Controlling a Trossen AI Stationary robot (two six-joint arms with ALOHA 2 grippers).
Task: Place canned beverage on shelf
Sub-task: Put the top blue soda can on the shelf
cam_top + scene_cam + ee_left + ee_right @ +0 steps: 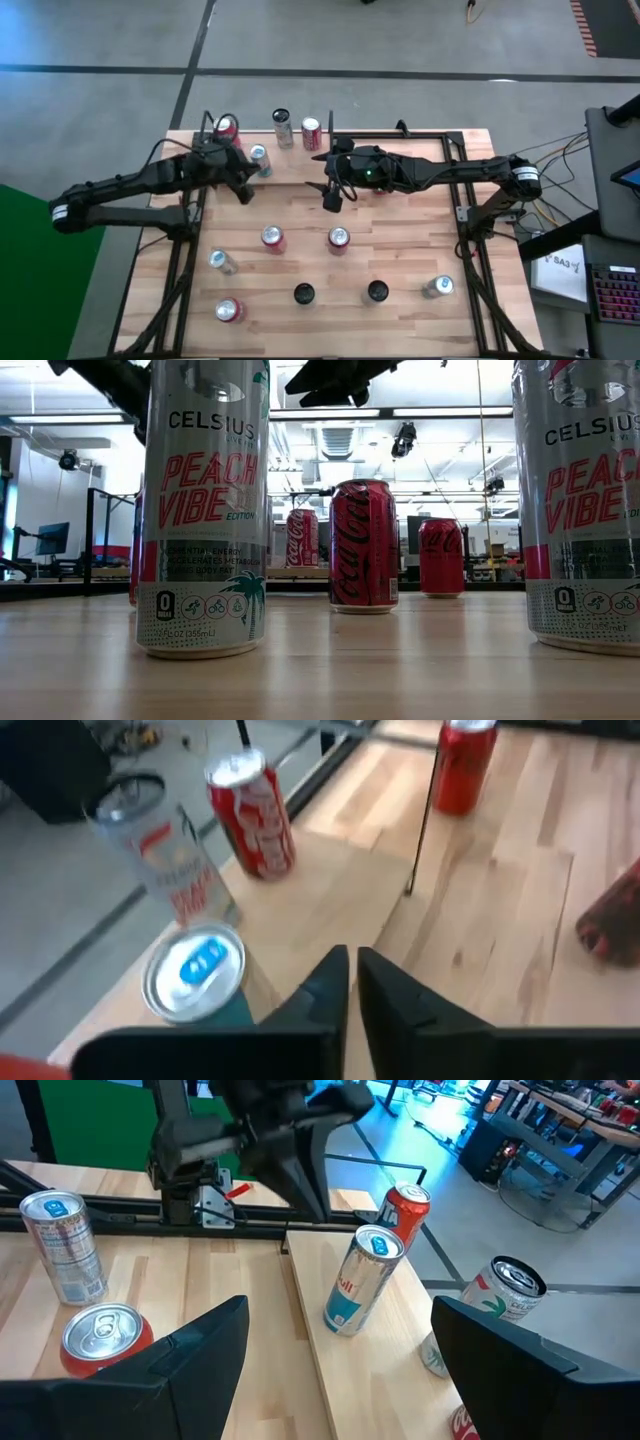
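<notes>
table point(400, 260): light wood planks, cans scattered over it
shelf point(300, 165): plank board along the table's far edge, holding four cans
blue-topped can point(260, 158): on the shelf, upright, just beside the left gripper
left gripper point(243, 192): fingers clenched together, nothing between them
right gripper point(331, 197): jaws apart, empty, near the shelf's divider rod point(329, 125)
hidden: shelf mostly blocked in the low view

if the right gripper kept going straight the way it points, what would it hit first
Probably the slim blue-and-silver can, which stands upright on the shelf between the right gripper's open jaws in its wrist view; how far ahead it stands is unclear.
</notes>
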